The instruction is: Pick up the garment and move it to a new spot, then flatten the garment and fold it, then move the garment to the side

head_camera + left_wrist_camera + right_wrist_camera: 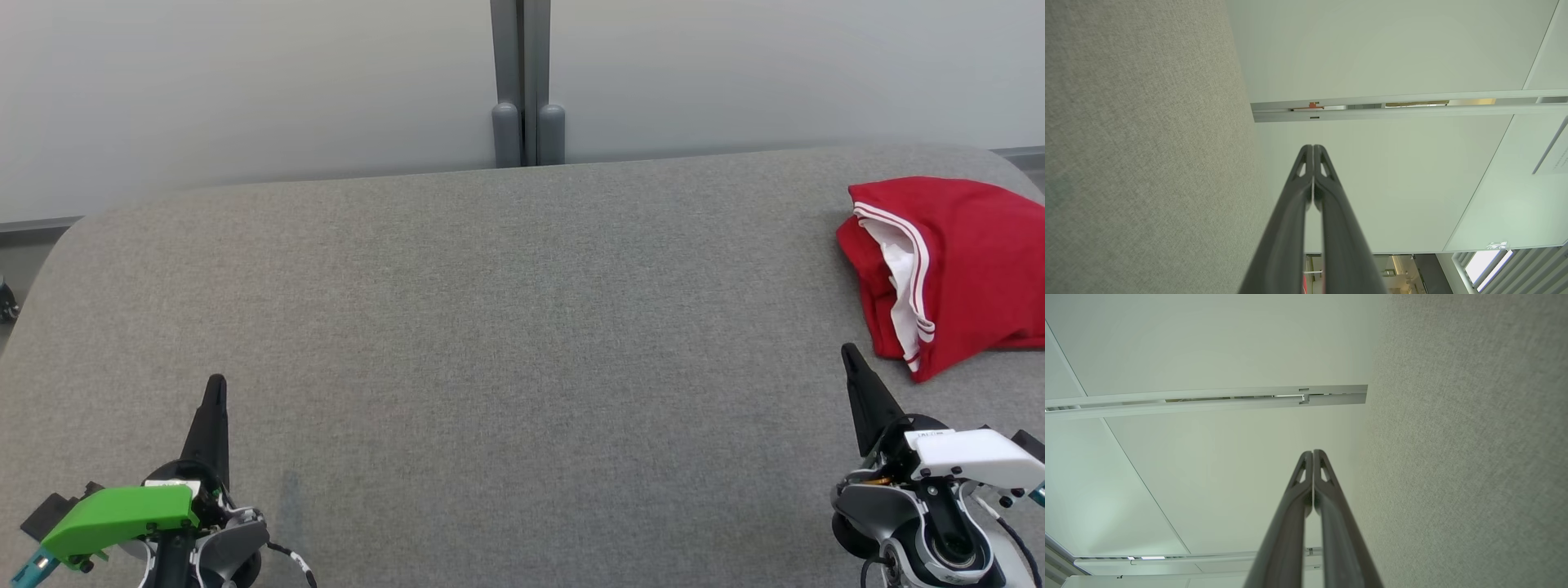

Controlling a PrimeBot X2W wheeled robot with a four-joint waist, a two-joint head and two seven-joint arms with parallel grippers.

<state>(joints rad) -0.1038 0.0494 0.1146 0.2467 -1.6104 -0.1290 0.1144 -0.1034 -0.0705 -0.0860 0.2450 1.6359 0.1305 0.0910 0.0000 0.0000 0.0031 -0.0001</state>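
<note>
looks close to finished, judging by the lay of things: red garment with white-striped trim point(971, 261) lying in a compact folded bundle on the grey fabric-topped desk point(490, 343), well off to the right of the grey partition post point(526, 82) and nearer the robot than it, close to the desk's right-hand rim. reads as picked up, flattened, folded and set aside already. fold a bit loose, with white lining peeping out on the side facing the post. little or nothing left to do, at most a tidy of that loose edge.

left end effector point(215, 388) low and well to the left of the post, over the near side of the desk, fingers pressed together tip to tip, pointing toward the pale wall panels point(245, 98), gripping nothing. right end effector point(850, 353) mirrored to the right of the post, likewise closed tight and empty, tip just short of the garment's near edge and seemingly not touching it. both wrists rolled onto their sides, so each wrist view has the desk up one flank and the panels up the other. both arms held near the body, a resting pose rather than a reach.
</note>
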